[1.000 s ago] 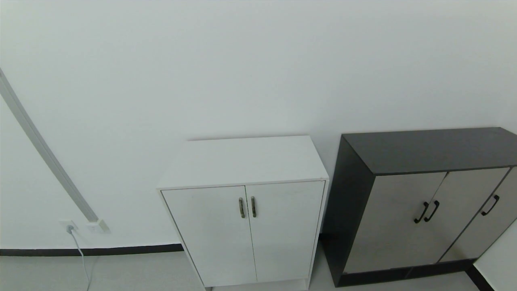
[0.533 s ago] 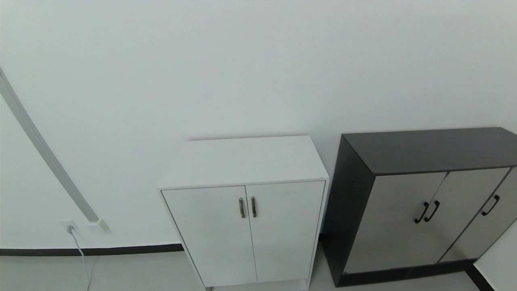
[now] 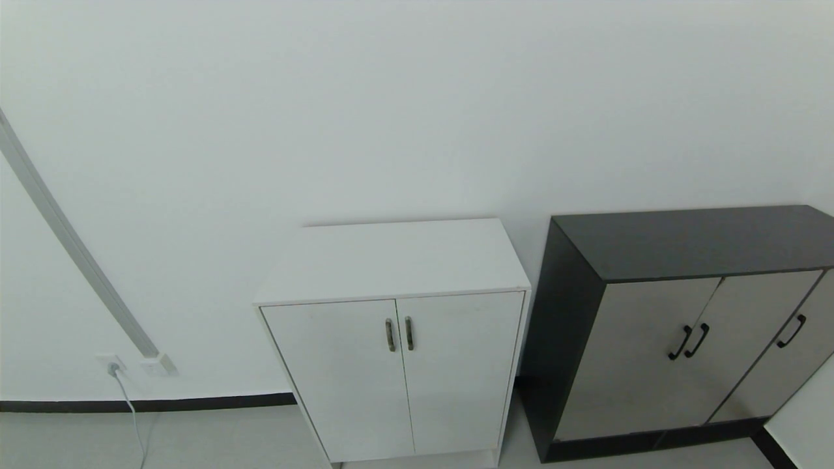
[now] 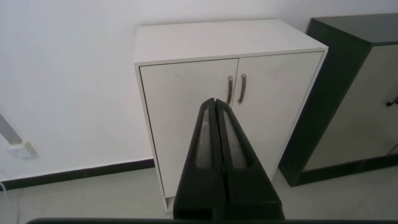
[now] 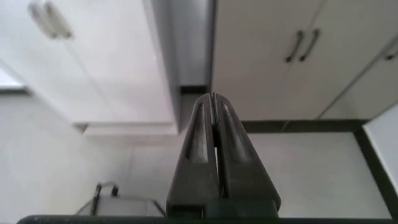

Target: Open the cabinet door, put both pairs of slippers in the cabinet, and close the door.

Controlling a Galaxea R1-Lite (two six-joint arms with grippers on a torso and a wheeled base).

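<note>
A white two-door cabinet [image 3: 397, 339] stands against the wall with both doors closed, and its two metal handles [image 3: 399, 334] meet at the centre seam. My left gripper [image 4: 216, 106] is shut with nothing in it, held some way in front of the white cabinet [image 4: 230, 81], pointing at its doors just below the handles [image 4: 236, 89]. My right gripper [image 5: 214, 99] is also shut and empty, held above the floor before the gap between the white cabinet [image 5: 87, 56] and the dark one.
A dark cabinet [image 3: 677, 326] with grey doors and black handles stands right beside the white one. A wall socket with a cable [image 3: 117, 374] and a slanted conduit [image 3: 65, 241] are at the left. A small object [image 5: 106, 190] lies on the floor near my right arm.
</note>
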